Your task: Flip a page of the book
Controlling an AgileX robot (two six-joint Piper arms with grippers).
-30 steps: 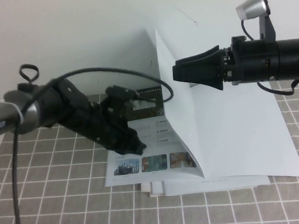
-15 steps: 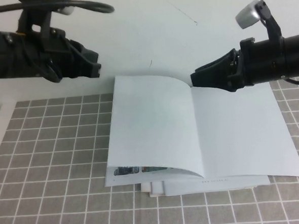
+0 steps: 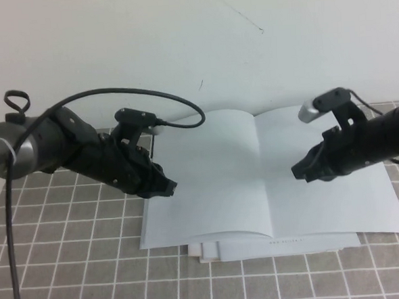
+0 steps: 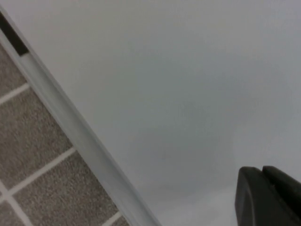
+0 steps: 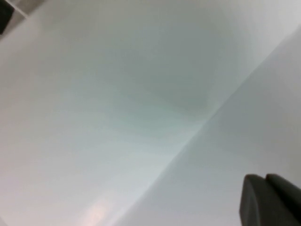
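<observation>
The book (image 3: 338,205) lies open on the checked mat, both facing pages plain white. The page (image 3: 211,172) lies flat on the left side, white face up, its photo face hidden. My left gripper (image 3: 166,188) is shut and empty, its tips hovering above the page's left edge. In the left wrist view the shut gripper (image 4: 261,172) sits over the white page (image 4: 178,89). My right gripper (image 3: 300,173) is shut and empty, low over the right-hand page near the spine. The right wrist view shows the shut gripper (image 5: 265,180) above white paper and the fold (image 5: 207,117).
Loose white sheets (image 3: 212,252) stick out under the book's front edge. The grey checked mat (image 3: 71,266) covers the table in front and to the left. A white wall (image 3: 179,42) rises behind the book.
The page has fallen from standing to flat on the left. My left gripper shifted a little toward its left edge. My right gripper dropped from above the spine to the right page.
</observation>
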